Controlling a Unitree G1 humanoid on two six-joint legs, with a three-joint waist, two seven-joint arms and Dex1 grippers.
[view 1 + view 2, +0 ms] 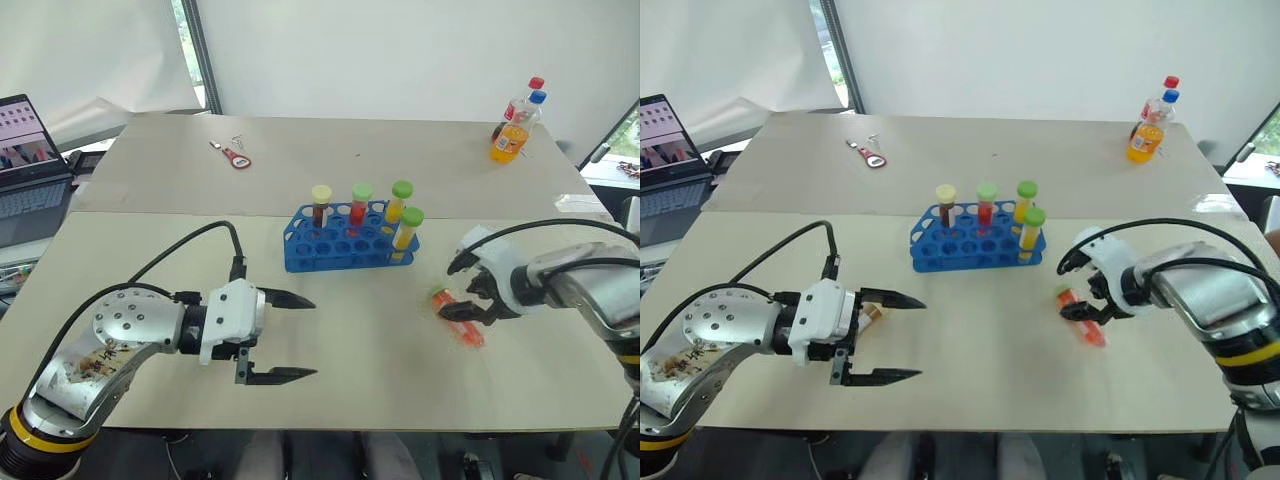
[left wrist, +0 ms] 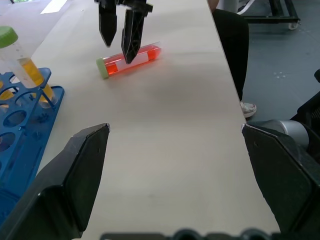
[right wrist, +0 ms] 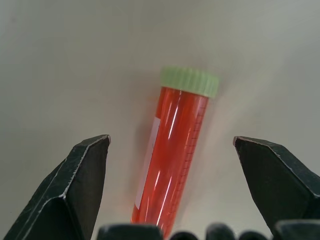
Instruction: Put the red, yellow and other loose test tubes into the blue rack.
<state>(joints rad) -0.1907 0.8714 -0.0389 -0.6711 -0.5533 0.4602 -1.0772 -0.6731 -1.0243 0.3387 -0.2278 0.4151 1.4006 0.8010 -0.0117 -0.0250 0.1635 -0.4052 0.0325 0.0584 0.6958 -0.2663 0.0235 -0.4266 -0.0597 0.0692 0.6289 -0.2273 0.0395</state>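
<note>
The blue rack (image 1: 330, 250) stands at mid-table with several capped tubes upright in its far and right holes. To its right a loose red test tube (image 1: 461, 325) with a green cap lies flat on the table. My right gripper (image 1: 464, 288) points down over this tube, open, its fingers either side of it without touching; the right wrist view shows the red tube (image 3: 172, 160) between the spread fingertips. My left gripper (image 1: 313, 337) hovers near the front edge, left of the rack, open and empty. It points right, towards the tube (image 2: 129, 60).
A small red tool (image 1: 236, 158) lies on the far table at the left. Two bottles (image 1: 512, 132) stand at the far right corner. A laptop (image 1: 28, 165) sits off the left side. A seam runs between the two tabletops just behind the rack.
</note>
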